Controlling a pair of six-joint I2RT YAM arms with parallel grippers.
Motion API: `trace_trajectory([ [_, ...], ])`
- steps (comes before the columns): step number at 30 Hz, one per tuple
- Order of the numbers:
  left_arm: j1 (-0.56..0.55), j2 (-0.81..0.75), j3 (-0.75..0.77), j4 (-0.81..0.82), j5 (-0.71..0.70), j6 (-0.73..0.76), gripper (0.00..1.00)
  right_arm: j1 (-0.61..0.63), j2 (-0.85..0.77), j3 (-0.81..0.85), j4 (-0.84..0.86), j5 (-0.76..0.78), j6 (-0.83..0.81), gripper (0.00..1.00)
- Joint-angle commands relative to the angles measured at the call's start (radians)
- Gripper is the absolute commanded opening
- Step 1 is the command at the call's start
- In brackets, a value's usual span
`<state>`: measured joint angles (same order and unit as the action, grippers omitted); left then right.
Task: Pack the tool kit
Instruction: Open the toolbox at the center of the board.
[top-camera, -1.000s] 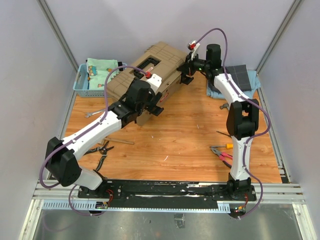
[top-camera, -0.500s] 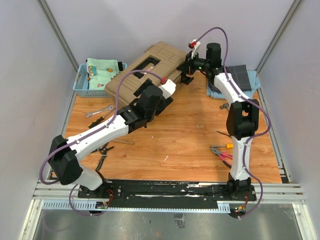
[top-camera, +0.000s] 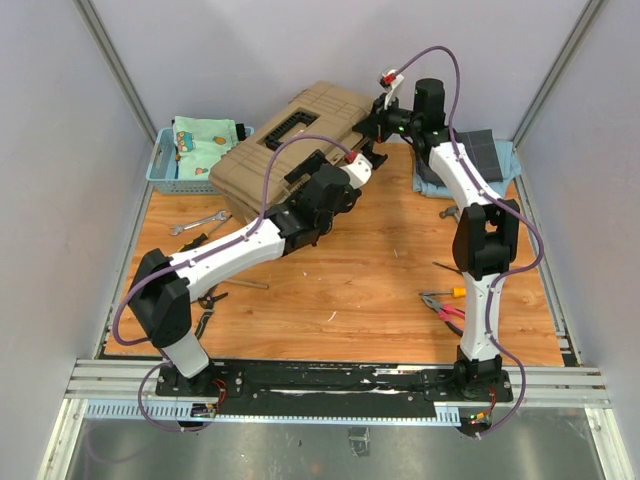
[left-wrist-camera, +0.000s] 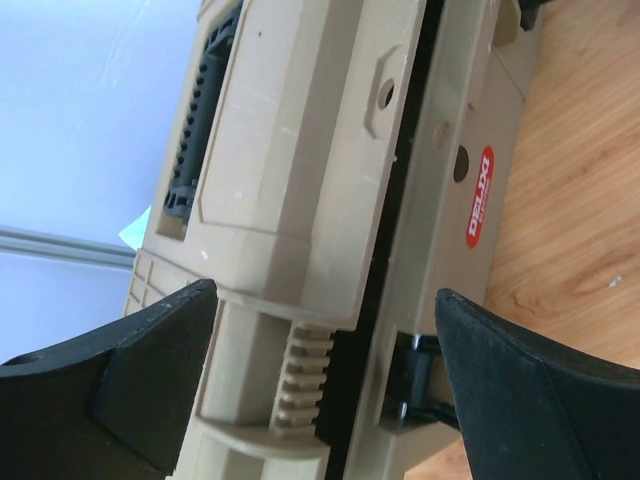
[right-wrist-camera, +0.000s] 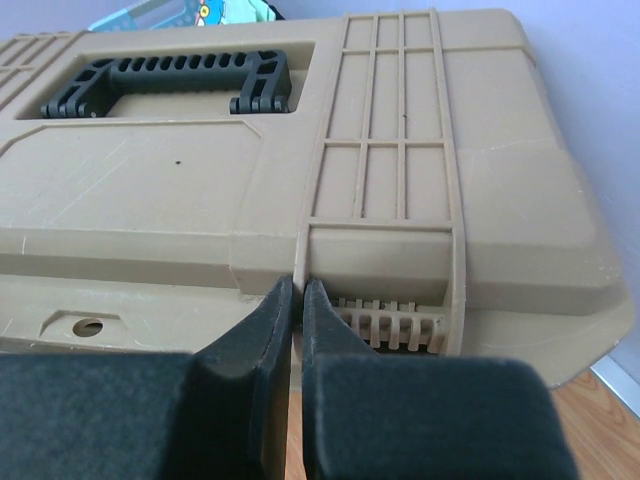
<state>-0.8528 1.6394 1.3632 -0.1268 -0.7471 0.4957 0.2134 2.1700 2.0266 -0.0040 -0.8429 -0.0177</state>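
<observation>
At the far edge of the worktop (top-camera: 380, 265), left of centre: one tan toolbox (top-camera: 285, 140), set askew, lid slightly raised, with a dark seam showing between lid and base. Black recessed handle (right-wrist-camera: 165, 85) on the lid; red label (left-wrist-camera: 479, 197) on the front wall. Left tool (left-wrist-camera: 322, 295): fingers spread wide, poised before the front wall of the box near a black latch (left-wrist-camera: 418, 385), nothing between them gripped; contact with the box cannot be told. Right tool (right-wrist-camera: 297, 285): fingers pressed together, tips pinching the front rim of the lid just beside a ribbed tab (right-wrist-camera: 390, 322). Box's left end near a blue basket (top-camera: 160, 170) of patterned cloth (top-camera: 200, 140); right end near a folded grey cloth (top-camera: 482, 152). Loose items: pliers (top-camera: 445, 305) near the right arm's base, a wrench (top-camera: 195, 223) and further pliers (top-camera: 210, 295) on the left side. Open room: bare wood across the middle of the worktop, in front of the box; walls close behind it.
</observation>
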Motion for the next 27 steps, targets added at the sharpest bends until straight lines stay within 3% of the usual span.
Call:
trace_trajectory([
  [1,-0.019,0.048,0.067,0.066,-0.050,0.041,0.95,0.000,-0.093,0.080,0.101,-0.057,0.048,0.01],
  [8,-0.026,0.142,0.104,0.122,-0.133,0.115,0.95,-0.001,-0.097,0.073,0.101,-0.062,0.052,0.01],
  [18,-0.025,0.248,0.101,0.422,-0.254,0.360,0.98,-0.014,-0.117,0.050,0.112,-0.072,0.053,0.01],
  [27,-0.009,0.261,0.110,0.496,-0.278,0.427,0.99,-0.033,-0.139,0.002,0.154,-0.085,0.076,0.01],
])
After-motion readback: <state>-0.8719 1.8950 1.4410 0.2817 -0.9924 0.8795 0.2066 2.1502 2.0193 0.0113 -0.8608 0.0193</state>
